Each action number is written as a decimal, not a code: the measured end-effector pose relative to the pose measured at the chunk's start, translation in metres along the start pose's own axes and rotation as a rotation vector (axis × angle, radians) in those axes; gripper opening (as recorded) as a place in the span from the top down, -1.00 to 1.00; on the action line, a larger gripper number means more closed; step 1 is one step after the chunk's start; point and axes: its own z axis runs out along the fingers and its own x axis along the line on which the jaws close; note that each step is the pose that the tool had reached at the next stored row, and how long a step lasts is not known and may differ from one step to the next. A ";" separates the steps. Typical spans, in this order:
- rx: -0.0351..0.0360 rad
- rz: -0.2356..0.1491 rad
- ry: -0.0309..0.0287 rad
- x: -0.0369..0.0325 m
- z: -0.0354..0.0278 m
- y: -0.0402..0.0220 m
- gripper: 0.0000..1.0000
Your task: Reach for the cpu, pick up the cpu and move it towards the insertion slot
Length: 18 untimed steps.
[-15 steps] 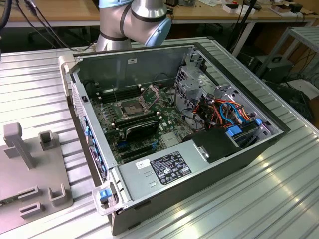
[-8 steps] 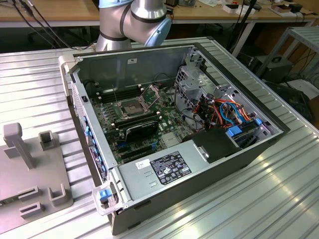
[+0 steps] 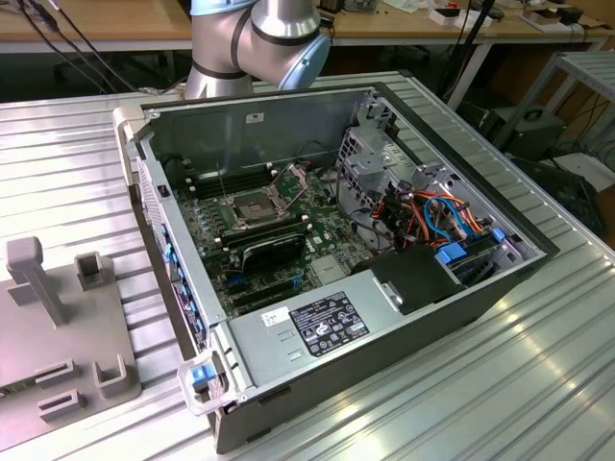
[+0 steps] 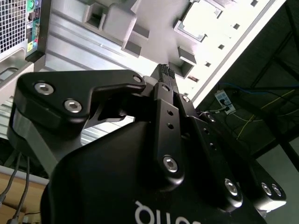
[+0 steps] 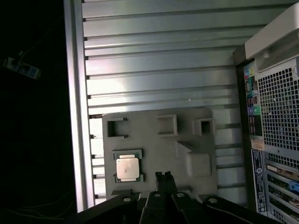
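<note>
Chip point(image 5: 128, 168) flat and metal face up in a square pocket of a grey holder plate point(image 5: 187, 135), as the first wrist view gives it. Well below the tips of the jaws, on the side away from the computer case point(image 5: 275, 116); not touching them and not between them. Jaws narrow, tips almost together, nothing held, poised over the plate's edge. On the case side of the jaws, on the same plate, a raised square block point(image 5: 199, 164). Farther out ahead of the tips, a row of small bracket-shaped pockets point(image 5: 167, 125). Beyond the plate, a ribbed metal tabletop point(image 5: 159, 56).

From the second wrist view, the black body of the jaws up close, with bolted links either side and the two tips side by side, seen against the bright plate behind. Also a corner of the case with coloured ports, and past the tabletop's edge a power strip point(image 4: 223, 100) among loose cables on the floor.

From the exterior view, the inside of the open case: socket point(image 3: 252, 208) with a dark centre in a metal frame on the green board point(image 3: 317, 216), across the case wall from the plate and so well apart from the jaws. Just beside the socket, a black card point(image 3: 274, 248). Behind the case, the silver and blue joints of the arm point(image 3: 255, 38). On the plate outside the case wall, an upright grey post point(image 3: 34, 274).
</note>
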 end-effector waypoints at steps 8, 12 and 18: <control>0.0000 0.000 -0.0001 0.0113 0.0002 -0.0034 0.79; 0.0000 0.000 -0.0001 0.0209 0.0006 -0.0044 0.79; 0.0001 0.000 0.0002 0.0395 0.0016 -0.0059 0.79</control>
